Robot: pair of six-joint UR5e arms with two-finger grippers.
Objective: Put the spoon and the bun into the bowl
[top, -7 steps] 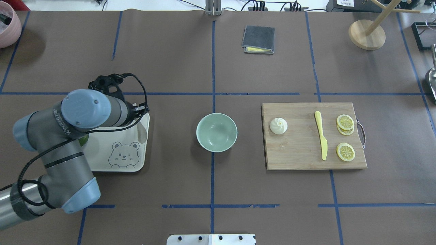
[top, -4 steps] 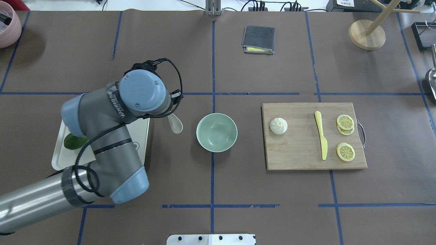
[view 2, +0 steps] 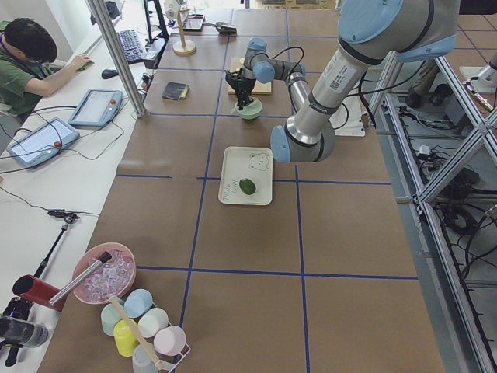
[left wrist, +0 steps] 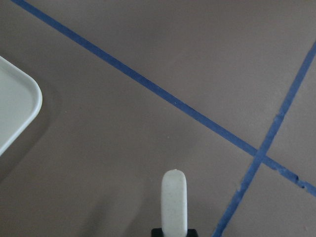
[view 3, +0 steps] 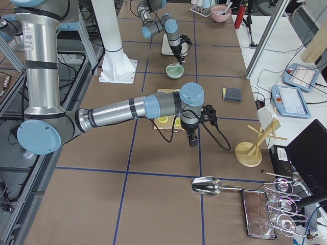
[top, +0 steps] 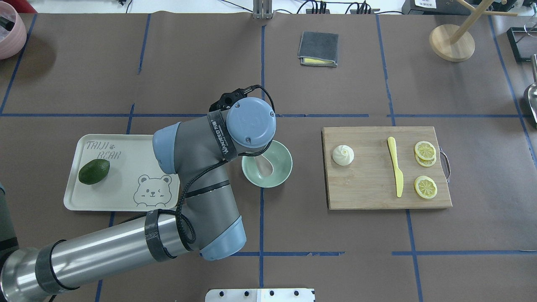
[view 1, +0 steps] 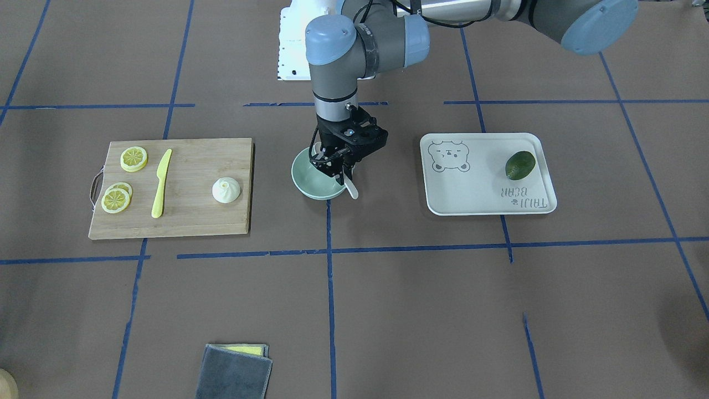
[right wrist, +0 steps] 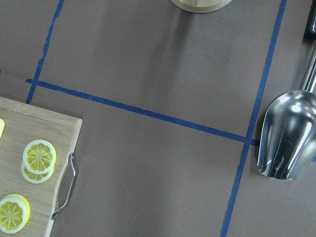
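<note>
The left claw [view 1: 338,172] was clenched on the cream spoon [top: 265,166], pinching it partway along the handle so that the scoop hung over the mint-green bowl [top: 282,161] near the middle of the counter [top: 335,235]. From overhead the spoon's oval scoop showed against the bowl's inside, while the arm's wrist covered the bowl's left far rim. Whether the spoon touched the bowl could not be told. In the left wrist view the spoon's rounded end stuck out from between the black fingers, with brown counter, blue tape lines and a corner of the cream tray beyond it. The white bun [top: 343,155] sat upright on the left part of the wooden cutting board [top: 365,188], to the right of the bowl and apart from it. A yellow knife [top: 395,165] and lemon slices [top: 425,186] lay further right on the same board. Left of the bowl lay a cream tray [top: 121,184] with a green fruit [top: 94,171] on it. The right claw [view 3: 193,139] hung over the counter past the board's handle end, and whether it was released or clenched could not be told.
</note>
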